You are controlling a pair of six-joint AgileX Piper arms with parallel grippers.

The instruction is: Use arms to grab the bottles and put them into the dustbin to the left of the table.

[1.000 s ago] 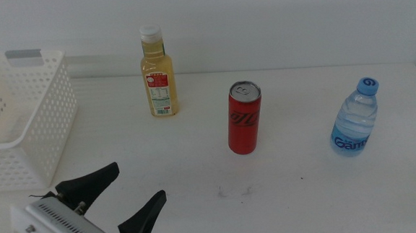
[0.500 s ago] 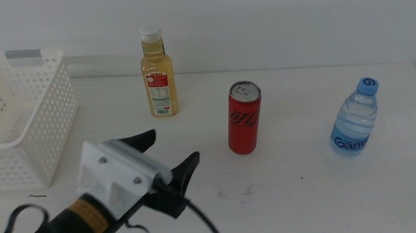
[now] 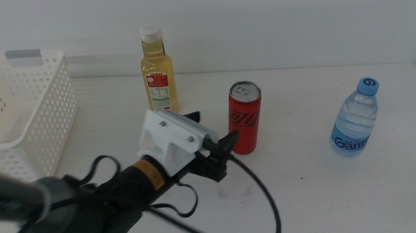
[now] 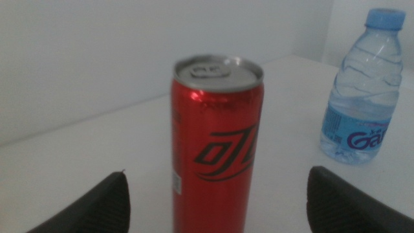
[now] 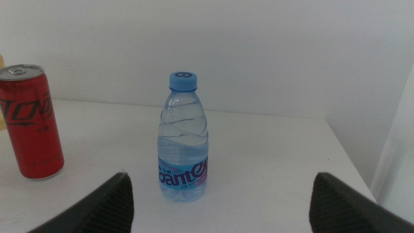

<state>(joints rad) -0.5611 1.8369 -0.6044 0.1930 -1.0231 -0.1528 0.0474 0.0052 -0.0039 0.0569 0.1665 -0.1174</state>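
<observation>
Left gripper (image 3: 213, 141), jaws apart, is advancing toward 1 o'clock onto red can (image 3: 244, 118); grasp looks imminent. Right gripper (image 5: 220, 194), jaws apart, is waiting.

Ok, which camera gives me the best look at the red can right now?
The left wrist view: the red can fills the centre, between the open left end effector tips. The middle view shows it whole but small, with that end effector beside it. The right wrist view catches it at the picture's edge.
</observation>
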